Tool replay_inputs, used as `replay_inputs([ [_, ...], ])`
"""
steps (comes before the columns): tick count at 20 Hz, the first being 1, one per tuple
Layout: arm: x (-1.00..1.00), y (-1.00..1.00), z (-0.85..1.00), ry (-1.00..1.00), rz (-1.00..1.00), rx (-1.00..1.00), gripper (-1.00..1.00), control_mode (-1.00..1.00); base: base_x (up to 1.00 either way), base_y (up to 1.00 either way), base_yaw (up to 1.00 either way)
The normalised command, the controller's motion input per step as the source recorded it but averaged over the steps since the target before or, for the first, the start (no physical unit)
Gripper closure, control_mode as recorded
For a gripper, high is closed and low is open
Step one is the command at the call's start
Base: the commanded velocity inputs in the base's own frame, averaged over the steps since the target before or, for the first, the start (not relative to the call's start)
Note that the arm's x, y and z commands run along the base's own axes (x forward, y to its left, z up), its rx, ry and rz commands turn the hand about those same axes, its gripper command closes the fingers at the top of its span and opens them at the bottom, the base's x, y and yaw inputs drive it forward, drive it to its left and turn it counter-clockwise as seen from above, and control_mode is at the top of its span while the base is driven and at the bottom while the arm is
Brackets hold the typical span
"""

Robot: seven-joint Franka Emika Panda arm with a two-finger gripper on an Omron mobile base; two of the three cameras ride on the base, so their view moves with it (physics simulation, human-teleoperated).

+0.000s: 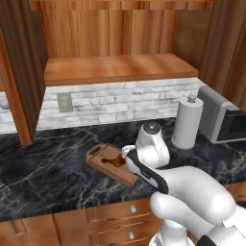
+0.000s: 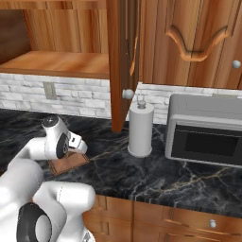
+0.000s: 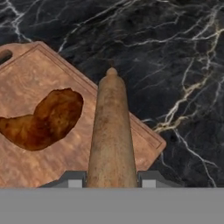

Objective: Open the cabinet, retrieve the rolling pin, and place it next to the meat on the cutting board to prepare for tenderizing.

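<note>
In the hand view my gripper is shut on the rolling pin, a light-brown rod that points away from the camera. It hangs over the right part of the cutting board, right beside the brown meat. Whether the pin touches the board I cannot tell. From the left base view the cutting board lies on the dark counter with the meat on it, and my arm hides its right end. The cabinet stands open above, its shelf bare.
A white paper towel roll and a grey microwave stand on the counter to the right. The open cabinet door hangs down near the roll. Low drawers run under the black marble counter.
</note>
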Motion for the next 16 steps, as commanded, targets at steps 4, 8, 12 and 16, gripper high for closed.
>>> replay_inputs([
  [4,0.04,-0.03,-0.41,0.00,0.00,0.01,1.00,-1.00,0.00,0.00,0.00],
  [8,0.06,-0.08,-0.43,-0.01,0.00,0.00,1.00,-1.00,0.00,0.00,0.00],
  [12,0.13,-0.16,-0.43,-0.02,0.00,0.00,1.00,-1.00,0.00,0.00,0.00],
  [16,0.11,-0.20,-0.36,-0.02,0.00,0.00,1.00,-1.00,0.00,0.00,0.00],
])
